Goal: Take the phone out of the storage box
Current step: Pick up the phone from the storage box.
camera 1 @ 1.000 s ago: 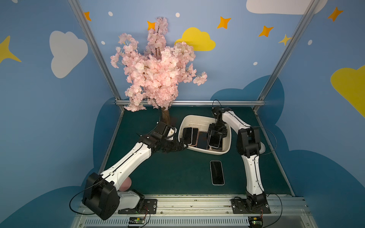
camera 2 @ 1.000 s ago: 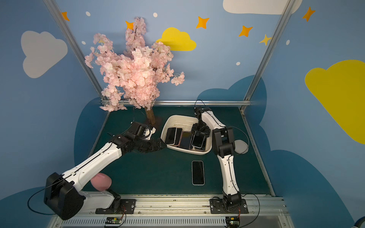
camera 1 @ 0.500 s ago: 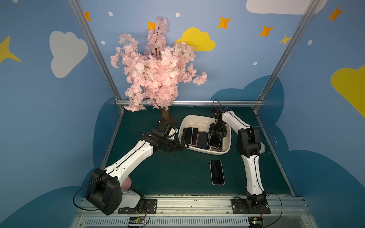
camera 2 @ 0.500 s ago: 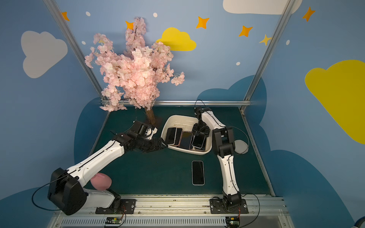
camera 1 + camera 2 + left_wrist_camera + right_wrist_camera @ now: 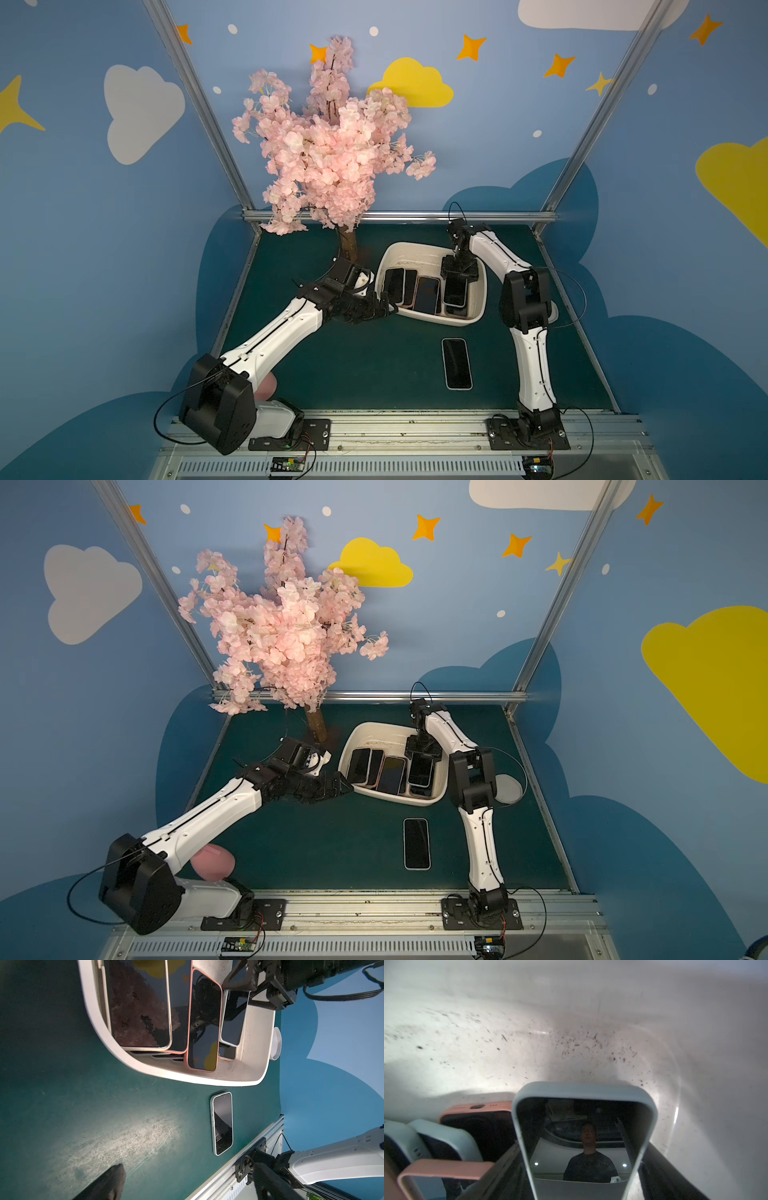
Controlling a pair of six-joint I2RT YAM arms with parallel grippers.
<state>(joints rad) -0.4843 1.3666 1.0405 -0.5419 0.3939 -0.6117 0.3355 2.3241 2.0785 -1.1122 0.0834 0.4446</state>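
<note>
The cream storage box (image 5: pixel 415 250) (image 5: pixel 376 729) stands at the back of the green mat with several phones leaning side by side in it. My right gripper (image 5: pixel 457 279) (image 5: pixel 422 754) reaches down into the box's right end. It is shut across the width of a pale-cased phone (image 5: pixel 583 1126) (image 5: pixel 454 293) (image 5: pixel 232 1020), with a finger (image 5: pixel 660 1165) pressed to each long edge. The phone is still inside the box. My left gripper (image 5: pixel 384 305) (image 5: pixel 188 1169) hangs open and empty just outside the box's near left corner (image 5: pixel 145 1064).
Another phone (image 5: pixel 456 363) (image 5: pixel 416 843) (image 5: pixel 222 1124) lies flat on the mat in front of the box. A pink blossom tree (image 5: pixel 332 153) rises behind the left arm. A white round dish (image 5: pixel 510 789) sits right of the box, and a pink object (image 5: pixel 214 862) is under the left arm.
The right gripper's jaws have narrowed onto the pale-cased phone. The left arm has stretched slightly toward the box's corner.
</note>
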